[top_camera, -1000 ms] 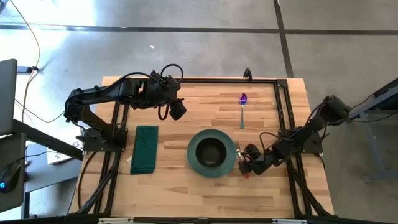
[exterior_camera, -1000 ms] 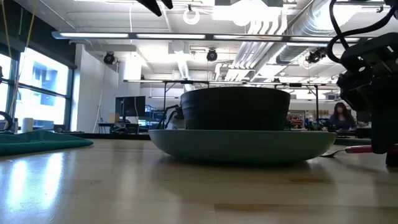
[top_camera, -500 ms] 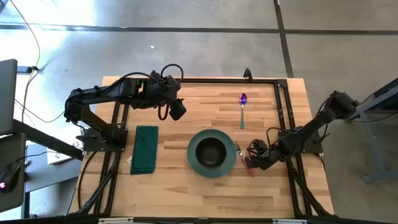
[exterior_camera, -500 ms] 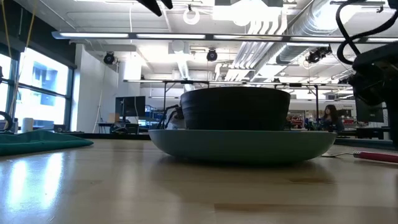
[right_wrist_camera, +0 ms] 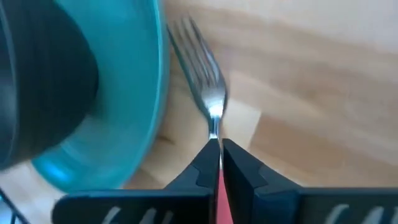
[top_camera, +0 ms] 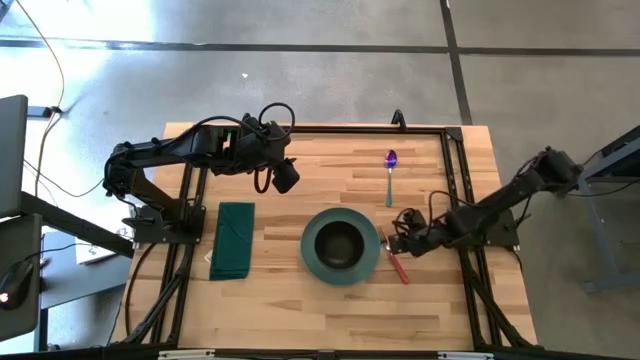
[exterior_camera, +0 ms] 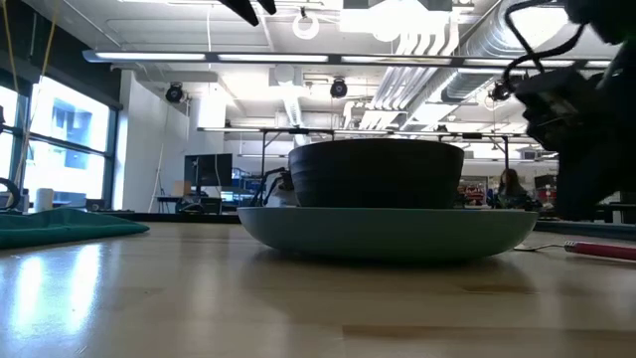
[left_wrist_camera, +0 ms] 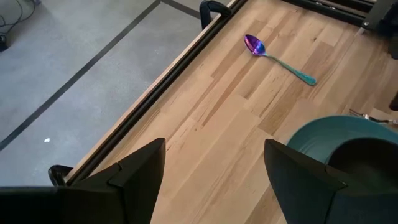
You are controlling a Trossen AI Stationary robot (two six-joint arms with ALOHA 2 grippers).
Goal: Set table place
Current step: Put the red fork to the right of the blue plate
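On the table a teal plate carries a dark bowl. Just right of the plate, a fork with a red handle lies flat on the wood, tines toward the far edge. My right gripper hangs shut just above the fork's neck, with the red handle showing in the slit between the fingers. In the low view the handle lies on the table under the raised gripper. My left gripper waits open above the far left.
A purple-and-teal spoon lies at the far right, also seen in the left wrist view. A folded green napkin lies left of the plate. Black rails frame the tabletop. There is bare wood along the near edge.
My right gripper has risen off the table and gone a little toward the far edge. The fork that it was down on a second ago now lies just under it beside the plate.
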